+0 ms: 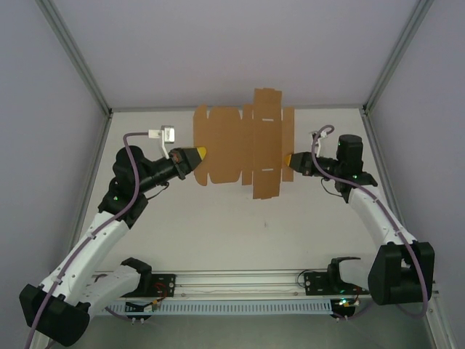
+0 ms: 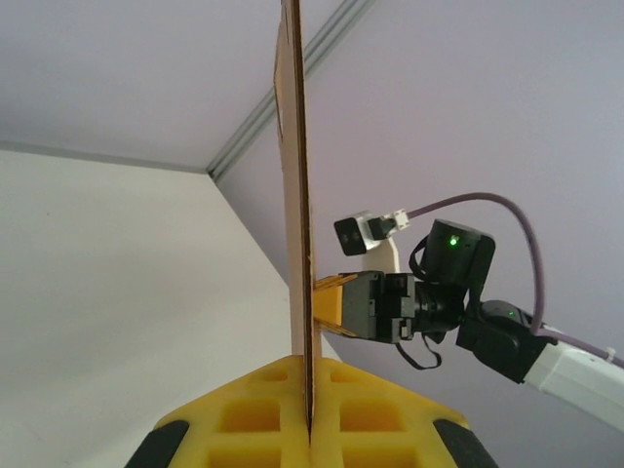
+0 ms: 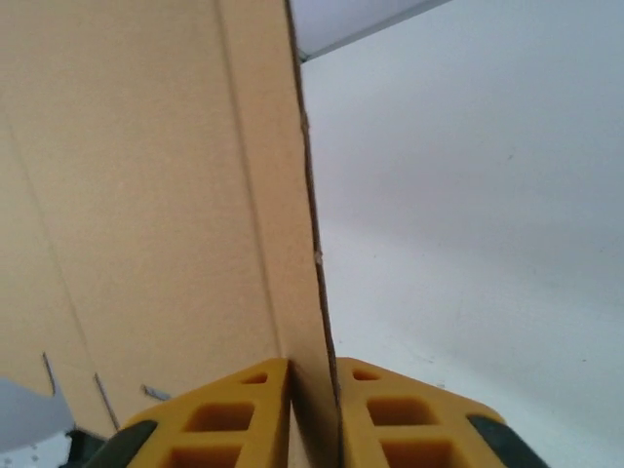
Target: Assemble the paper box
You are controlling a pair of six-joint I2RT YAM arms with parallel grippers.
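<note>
Evidently the paper box [image 1: 240,145] is a flat sheet held up over the worktop [image 1: 218,225], my left hand [image 1: 197,153] and right hand [image 1: 290,160] each pinching an opposite edge. It looks light, floppy and easily creased, so I'd hold it near the fold lines.

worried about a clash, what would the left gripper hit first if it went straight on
The left gripper is clamped on the paper box; past that sheet, likely the right gripper.

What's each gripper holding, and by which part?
The flat paper box sheet: left gripper pinches its left edge, right gripper its right edge.
</note>
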